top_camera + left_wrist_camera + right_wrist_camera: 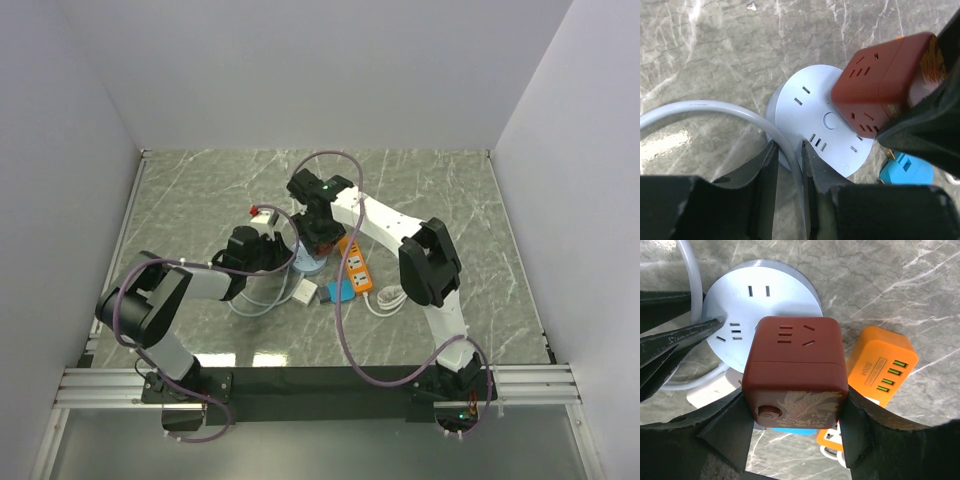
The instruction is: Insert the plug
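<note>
Alignment stage, I reckon. Right end effector [792, 426] is clamped on the red cube plug [795, 360], over the round white socket [760, 295]. Left end effector [788, 165] pinches the socket's white cable [715, 107]. Next up: line up the prongs and press straight down.

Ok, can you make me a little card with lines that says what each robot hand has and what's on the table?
left hand: pinching the white cable of the round socket
right hand: holding the red cube socket by its sides
cube's place: over the round socket's edge; its pins are hidden
nearby: orange power strip, blue adapter
surface: grey marble-look table
</note>
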